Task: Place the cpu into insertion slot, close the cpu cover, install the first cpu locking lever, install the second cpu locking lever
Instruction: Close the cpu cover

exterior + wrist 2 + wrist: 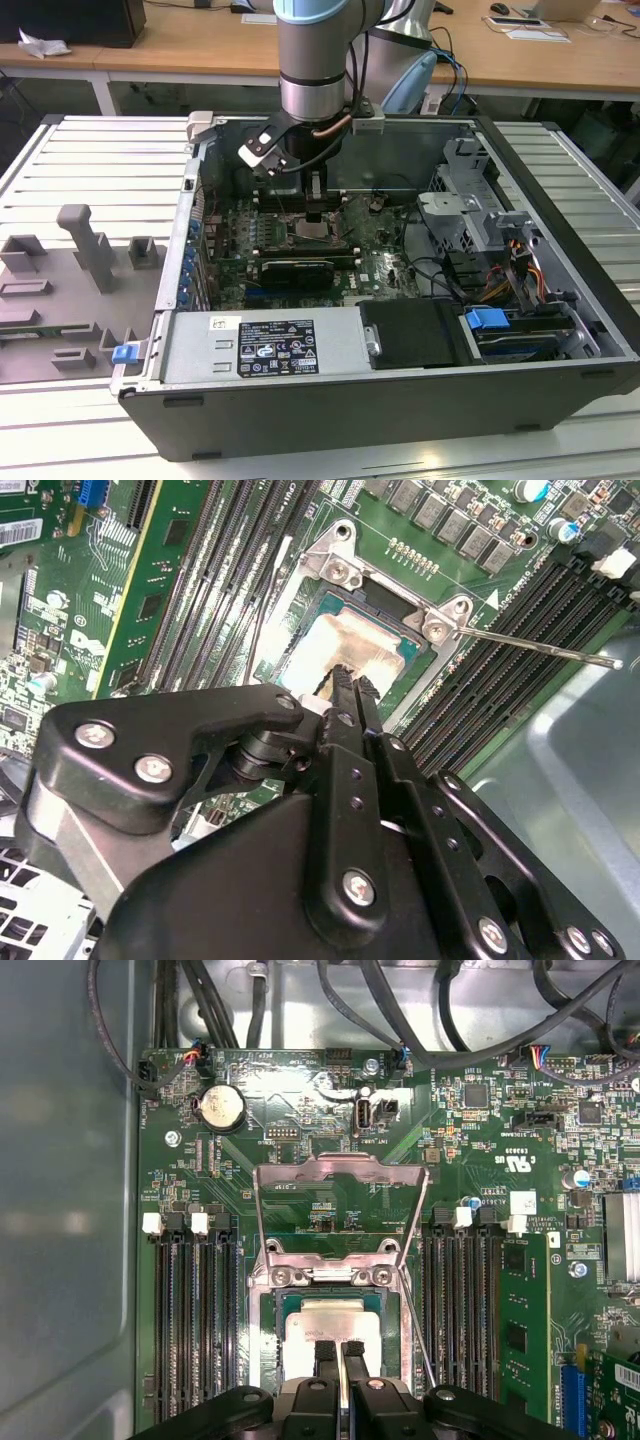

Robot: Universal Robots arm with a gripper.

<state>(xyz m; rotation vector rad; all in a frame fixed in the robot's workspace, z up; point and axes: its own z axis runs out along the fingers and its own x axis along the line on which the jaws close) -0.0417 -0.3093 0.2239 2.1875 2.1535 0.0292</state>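
The claw (338, 1348) hangs low inside the open computer case (400, 400), its two black fingers (325, 1352) drawn together with nothing that I can see pinched between them. Their tips sit just over the near edge of the cpu (332, 1322); whether they touch it I cannot tell. The cpu lies flat in the insertion slot (283, 1305), its pale metal top showing in both wrist views. Beyond the slot the cpu cover (340, 1168) is swung open, so its window frames bare motherboard. A thin locking lever (540, 647) juts free to one side, not hooked down. Memory slots (190, 1320) flank the socket.

To my eye the seating step looks done and the cover is the step in hand. It calls for swinging that frame down over the chip without nudging it.
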